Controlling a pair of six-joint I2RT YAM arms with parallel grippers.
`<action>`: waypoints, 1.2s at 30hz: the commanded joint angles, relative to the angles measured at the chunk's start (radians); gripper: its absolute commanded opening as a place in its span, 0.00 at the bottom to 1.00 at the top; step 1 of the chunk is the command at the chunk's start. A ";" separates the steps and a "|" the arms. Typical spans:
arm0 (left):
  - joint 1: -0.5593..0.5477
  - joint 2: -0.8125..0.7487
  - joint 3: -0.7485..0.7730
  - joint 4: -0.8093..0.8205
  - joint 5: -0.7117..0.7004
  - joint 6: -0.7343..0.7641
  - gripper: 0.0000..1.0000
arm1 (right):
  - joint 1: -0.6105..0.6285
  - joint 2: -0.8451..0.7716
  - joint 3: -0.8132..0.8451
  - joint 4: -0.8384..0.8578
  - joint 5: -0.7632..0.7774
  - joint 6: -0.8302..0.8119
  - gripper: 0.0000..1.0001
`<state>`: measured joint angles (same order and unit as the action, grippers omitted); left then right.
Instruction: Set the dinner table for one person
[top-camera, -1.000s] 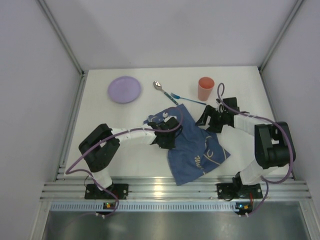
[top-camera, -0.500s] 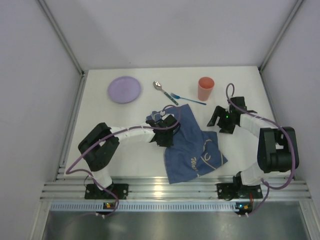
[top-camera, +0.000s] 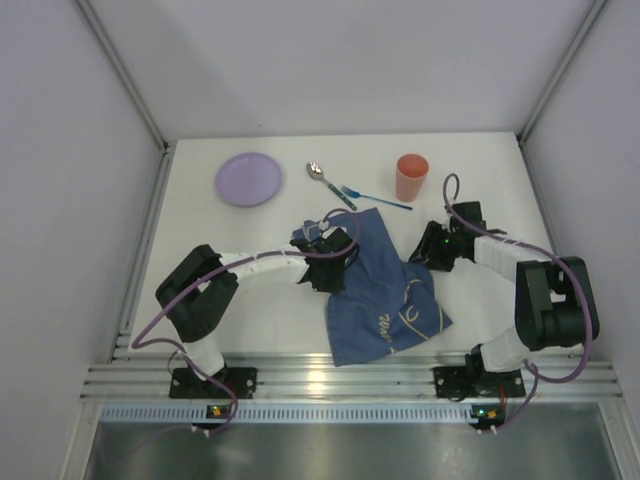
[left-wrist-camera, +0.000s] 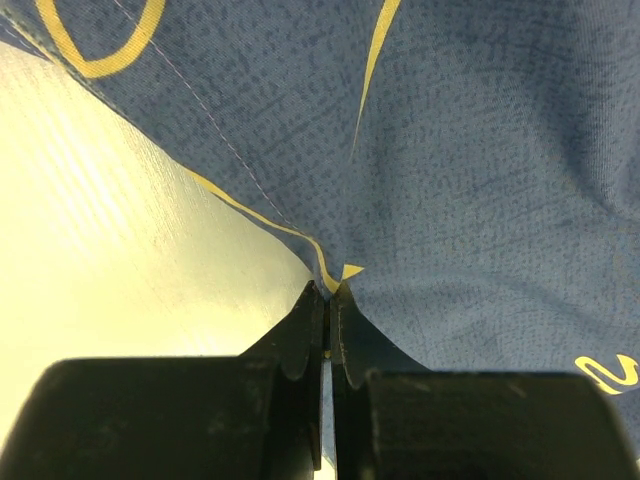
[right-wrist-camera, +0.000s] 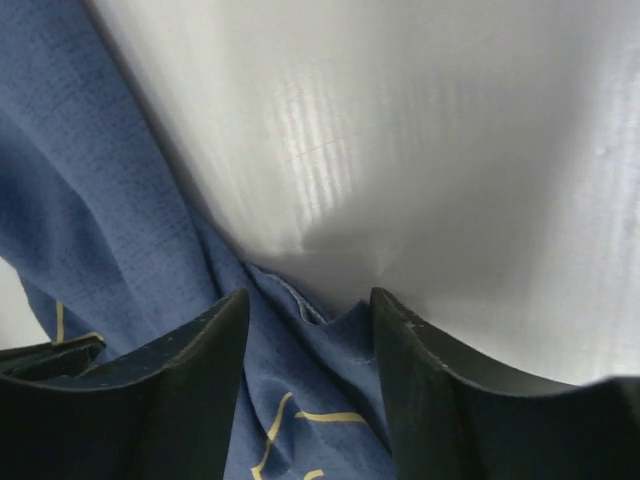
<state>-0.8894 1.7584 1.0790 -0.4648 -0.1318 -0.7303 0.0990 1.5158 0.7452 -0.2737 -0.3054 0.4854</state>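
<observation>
While left fingers (left-wrist-camera: 315, 320) pinch cloth (top-camera: 385, 290) hem, right fingers (right-wrist-camera: 195, 375) straddle its other edge

On the dinner table (top-camera: 270, 320), cloth (top-camera: 385, 295) between left gripper (left-wrist-camera: 328, 298) and right gripper (right-wrist-camera: 305, 308); beyond left gripper, spoon (top-camera: 327, 182) with fork (top-camera: 375, 197) just right of it, plate (top-camera: 248, 179) farther left; beyond right gripper, cup (top-camera: 411, 177).

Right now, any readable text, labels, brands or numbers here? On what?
No text is legible.
blue cloth: pale script-like marks in the top view, too small and blurred to read; wrist views show only yellow curved lines.
plate, cup, spoon, fork: no markings visible.
</observation>
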 joint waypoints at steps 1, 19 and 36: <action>0.013 -0.008 0.035 -0.014 -0.009 0.012 0.00 | 0.027 0.060 -0.053 -0.047 -0.018 0.013 0.50; 0.288 -0.212 -0.077 -0.104 -0.012 0.040 0.00 | -0.184 0.003 -0.010 -0.145 0.025 -0.045 0.00; 0.484 -0.481 -0.243 -0.502 -0.128 -0.195 0.00 | -0.414 -0.473 -0.058 -0.603 0.178 0.073 0.00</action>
<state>-0.4149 1.3220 0.8448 -0.8417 -0.2264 -0.8223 -0.3225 1.0733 0.6273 -0.6956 -0.2768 0.5148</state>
